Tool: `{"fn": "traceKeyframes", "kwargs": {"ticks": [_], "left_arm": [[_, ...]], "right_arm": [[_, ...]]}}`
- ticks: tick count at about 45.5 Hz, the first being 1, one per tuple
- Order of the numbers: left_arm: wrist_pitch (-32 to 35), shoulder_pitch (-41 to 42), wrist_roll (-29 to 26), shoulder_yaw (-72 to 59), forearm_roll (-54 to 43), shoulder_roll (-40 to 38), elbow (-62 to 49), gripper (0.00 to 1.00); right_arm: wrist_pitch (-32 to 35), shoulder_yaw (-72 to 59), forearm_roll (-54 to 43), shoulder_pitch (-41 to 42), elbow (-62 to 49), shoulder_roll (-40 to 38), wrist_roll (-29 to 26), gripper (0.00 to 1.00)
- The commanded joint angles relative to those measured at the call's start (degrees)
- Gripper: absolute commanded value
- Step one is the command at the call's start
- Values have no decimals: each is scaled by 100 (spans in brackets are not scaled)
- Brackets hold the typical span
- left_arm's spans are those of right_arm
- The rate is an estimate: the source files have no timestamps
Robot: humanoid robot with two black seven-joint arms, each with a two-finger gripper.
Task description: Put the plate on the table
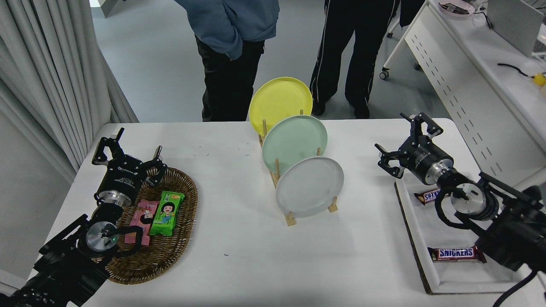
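Note:
The light-grey plate (310,186) stands on edge in the front slot of a wooden rack (290,218) in the middle of the white table (264,264). A mint-green plate (294,143) and a yellow plate (280,102) stand behind it. My right gripper (403,143) is open and empty, to the right of the rack, well apart from the grey plate, above the table near a white tray. My left gripper (128,151) is open and parked at the far end of a wicker basket at the lower left.
The wicker basket (179,251) holds a green snack pack (167,213) and a pink one (143,215). The white tray (420,238) at the right holds two chocolate bars (456,253). Two people stand at the far side. A white perforated desk (469,81) is at the right.

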Motion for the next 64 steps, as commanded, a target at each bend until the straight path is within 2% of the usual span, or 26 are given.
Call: {"fn": "traceKeyframes", "kwargs": {"ticks": [1, 11, 17, 22, 28, 45, 55, 64], "left_arm": [[0, 0, 1, 0, -6, 0, 0, 100], [0, 0, 1, 0, -6, 0, 0, 100], [0, 0, 1, 0, 3, 0, 0, 100], [0, 0, 1, 0, 3, 0, 0, 100], [0, 0, 1, 0, -6, 0, 0, 100], [0, 0, 1, 0, -6, 0, 0, 100], [0, 0, 1, 0, 3, 0, 0, 100], [0, 0, 1, 0, -6, 0, 0, 100]], "right_arm": [[-4, -1525, 574, 617, 879, -698, -1, 100], [-39, -1869, 1040, 1250, 1556, -822, -71, 100], [-636, -1799, 1040, 1513, 1556, -620, -158, 100], [-901, -1799, 1031, 1742, 1512, -453, -624, 100], [-927, -1781, 1040, 1786, 1504, -172, -1186, 100], [-945, -1395, 917, 1777, 1477, 31, -2540, 100], [-1314, -894, 390, 1769, 1433, 286, -2611, 100], [-1577, -841, 337, 1751, 1223, 593, -2611, 100]]}}
